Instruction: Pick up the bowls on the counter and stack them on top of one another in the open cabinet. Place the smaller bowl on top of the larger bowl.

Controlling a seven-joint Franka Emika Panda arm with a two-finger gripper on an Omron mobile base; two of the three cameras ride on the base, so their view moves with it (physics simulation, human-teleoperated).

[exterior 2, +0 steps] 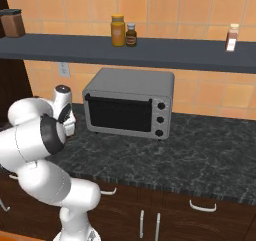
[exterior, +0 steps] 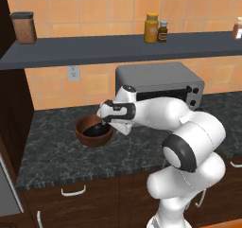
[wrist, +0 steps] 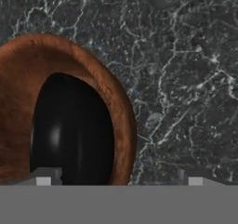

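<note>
The larger bowl [exterior: 88, 138], reddish-brown wood, stands on the dark speckled counter [exterior: 47, 156] left of the toaster oven. The smaller bowl [exterior: 96, 129], black and shiny, lies inside it. My gripper [exterior: 108, 124] hangs just over the brown bowl's right rim, pointing down. In the hand view the brown bowl [wrist: 18, 79] fills the left side with the black bowl [wrist: 72, 130] nested in it. The gripper [wrist: 119, 180] is open there, with its fingertips [wrist: 44, 179] wide apart on either side of the brown rim and gripping nothing. The open cabinet [exterior: 94, 49], a long slate-grey shelf board, runs above.
A grey toaster oven [exterior: 158, 83] stands right behind my arm. On the shelf are a brown canister [exterior: 23, 27] at the left, two jars [exterior: 156, 28] in the middle and a bottle [exterior 2: 231, 37] at the right. A tall dark cabinet [exterior: 12, 113] borders the counter's left end.
</note>
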